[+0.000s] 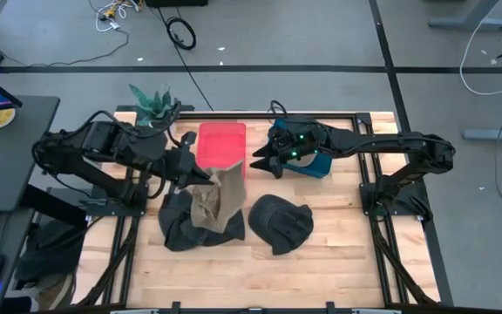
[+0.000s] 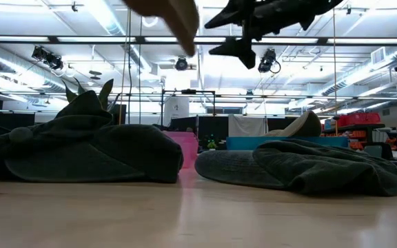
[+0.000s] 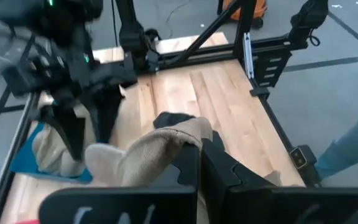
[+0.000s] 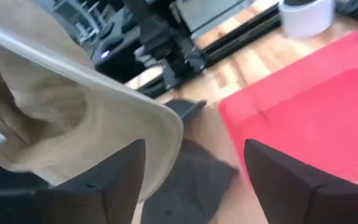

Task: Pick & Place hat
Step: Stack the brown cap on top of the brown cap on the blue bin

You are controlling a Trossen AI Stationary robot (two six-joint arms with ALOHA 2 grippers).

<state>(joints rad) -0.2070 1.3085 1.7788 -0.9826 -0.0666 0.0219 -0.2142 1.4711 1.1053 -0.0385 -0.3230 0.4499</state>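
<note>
My left gripper (image 1: 197,177) is shut on a tan hat (image 1: 219,199), which hangs in the air above a dark hat (image 1: 179,225) lying on the table. In the low view the tan hat (image 2: 178,21) shows high above the tabletop. A second dark hat (image 1: 281,223) lies to the right of the first. My right gripper (image 1: 256,163) stands open and holds nothing, between the red bin (image 1: 222,144) and the blue bin (image 1: 312,164). It points toward the tan hat (image 4: 73,118). My left gripper pinches the tan hat between its two fingers (image 3: 188,165) at a bunched part of its cloth (image 3: 166,149); the fingers hide how many layers. The fingers come from the table's left, slanting down. The hat hangs below them, lifted clear of the table and of the dark hat.
A potted plant (image 1: 152,106) stands at the table's far left corner. The blue bin (image 3: 27,163) holds a pale hat (image 3: 48,149). Bare wood lies along the table's near edge (image 1: 260,279). A laptop and a bowl sit on a side desk at the left.
</note>
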